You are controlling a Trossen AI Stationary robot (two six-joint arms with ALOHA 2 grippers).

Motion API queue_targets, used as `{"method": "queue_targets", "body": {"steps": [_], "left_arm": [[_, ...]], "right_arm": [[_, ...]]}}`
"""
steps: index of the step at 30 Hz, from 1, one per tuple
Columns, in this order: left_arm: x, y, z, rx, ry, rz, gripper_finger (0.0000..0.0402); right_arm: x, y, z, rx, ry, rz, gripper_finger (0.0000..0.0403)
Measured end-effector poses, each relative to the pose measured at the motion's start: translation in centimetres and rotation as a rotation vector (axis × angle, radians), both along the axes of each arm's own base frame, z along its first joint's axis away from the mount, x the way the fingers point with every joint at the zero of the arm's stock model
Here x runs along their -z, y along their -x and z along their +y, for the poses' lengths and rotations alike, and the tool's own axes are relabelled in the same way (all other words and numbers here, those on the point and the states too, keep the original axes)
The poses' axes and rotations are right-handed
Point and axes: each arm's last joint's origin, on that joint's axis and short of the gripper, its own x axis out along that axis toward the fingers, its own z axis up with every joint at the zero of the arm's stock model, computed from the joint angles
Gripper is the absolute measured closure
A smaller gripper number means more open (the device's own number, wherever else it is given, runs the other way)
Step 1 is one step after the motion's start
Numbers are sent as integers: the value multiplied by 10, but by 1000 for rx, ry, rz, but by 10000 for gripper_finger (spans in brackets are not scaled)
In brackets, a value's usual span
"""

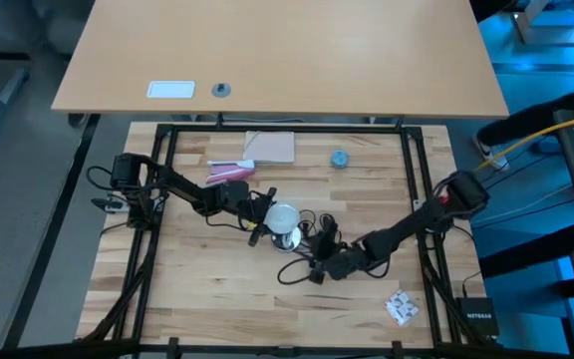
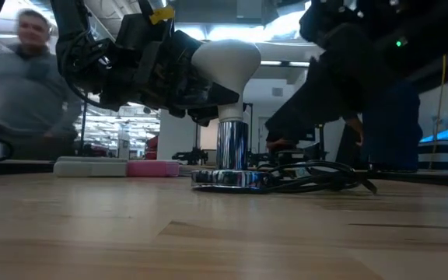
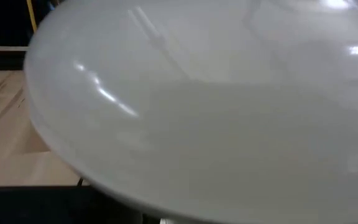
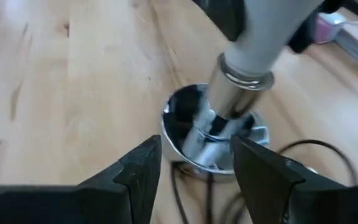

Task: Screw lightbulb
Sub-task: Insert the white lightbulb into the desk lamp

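The white frosted lightbulb [image 2: 228, 58] stands upright, its narrow lower end in the top of the silvery socket [image 2: 230, 148]. The socket's round base [image 4: 194, 134] rests on the table. My left gripper [image 1: 264, 211] is part open on the bulb's neck, and the globe fills the left wrist view [image 3: 197, 106]. My right gripper [image 4: 194, 171] is open and low over the table on the socket's near right. Its fingertips are above and beside the base. My left gripper holds the bulb's narrow neck, coming at it about level from the table's left. The globe and the gripper's own body hide the fingertips, so the kind of hold cannot be told. The bulb stands upright, its lower end [image 2: 232, 117] in the socket.
The black cord [image 1: 312, 234] loops on the table by the socket. A pink and white object [image 1: 229, 172] and a flat card [image 1: 270, 147] lie at the far side. A blue-grey cap [image 1: 339, 158] lies far right, a crumpled wrapper [image 1: 401, 307] near right. A person [image 2: 22, 78] is beyond the table.
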Motion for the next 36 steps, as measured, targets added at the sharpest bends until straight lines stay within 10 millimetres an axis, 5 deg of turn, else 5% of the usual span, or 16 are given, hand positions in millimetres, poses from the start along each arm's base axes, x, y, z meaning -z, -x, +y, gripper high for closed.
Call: {"method": "queue_targets", "body": {"steps": [20, 36], "left_arm": [[0, 0, -5, 16, -4, -2, 237], [0, 0, -12, 41, -8, -3, 237]], "right_arm": [[23, 1, -6, 136, 138, 41, 205], [32, -3, -49, 248, 175, 197, 205]]}}
